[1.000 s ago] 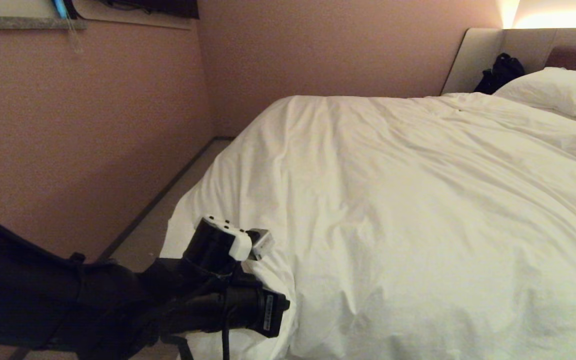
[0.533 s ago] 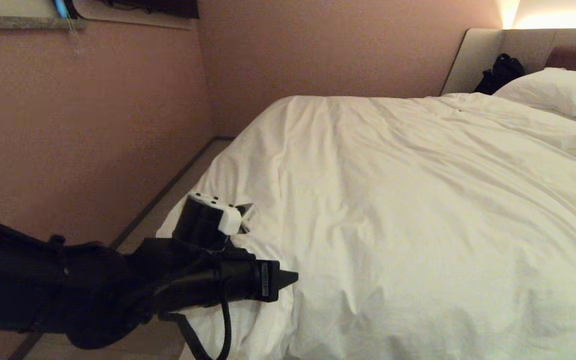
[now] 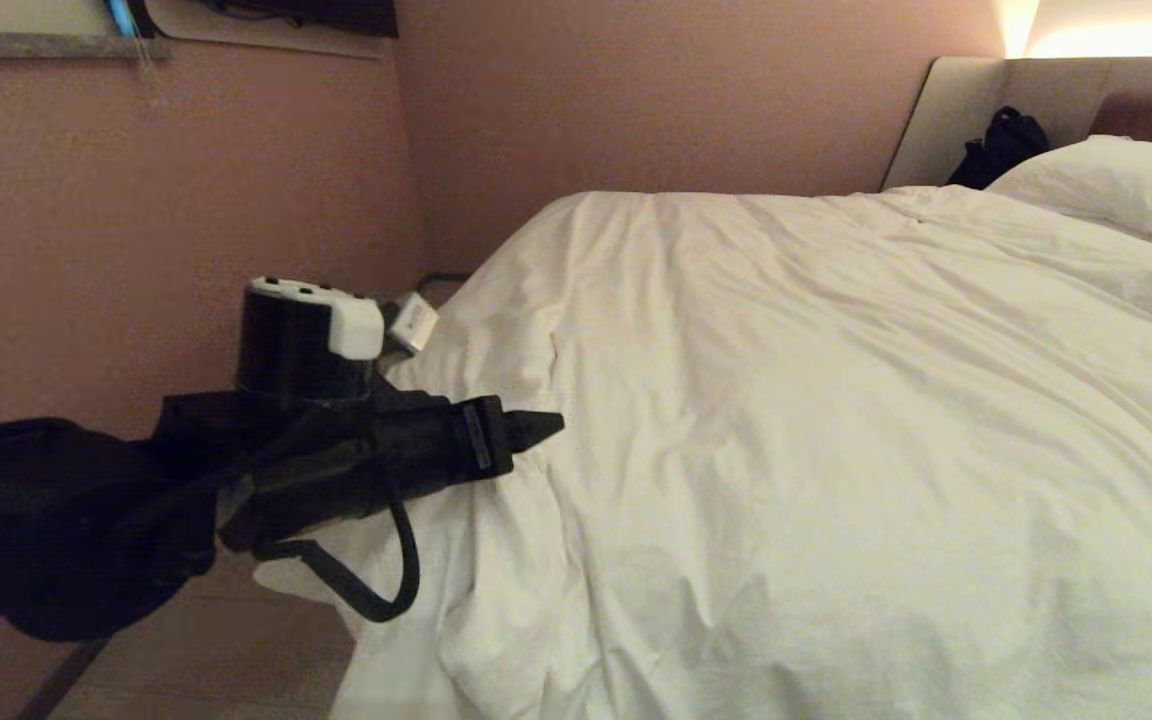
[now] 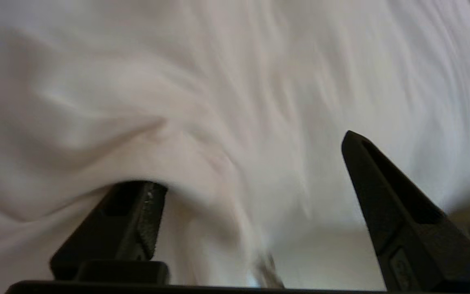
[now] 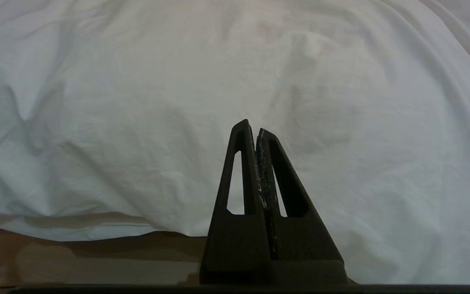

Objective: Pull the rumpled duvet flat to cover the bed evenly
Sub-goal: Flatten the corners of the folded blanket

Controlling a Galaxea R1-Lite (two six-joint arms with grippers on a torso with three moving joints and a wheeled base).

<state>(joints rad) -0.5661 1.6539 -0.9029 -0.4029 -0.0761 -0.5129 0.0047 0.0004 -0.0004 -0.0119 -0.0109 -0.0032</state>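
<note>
My left gripper [image 4: 255, 163] fingers spread wide, holding nothing; duvet [image 3: 796, 420] right in front of the tips, one fold draped over one finger [image 4: 125, 216]. My right gripper [image 5: 255, 134] pressed together, empty, duvet just ahead, covering the bed.

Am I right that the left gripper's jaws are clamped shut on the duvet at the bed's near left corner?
Not quite: the left gripper is at that corner of the duvet, but the left wrist view shows its jaws spread wide, gripping nothing.
</note>
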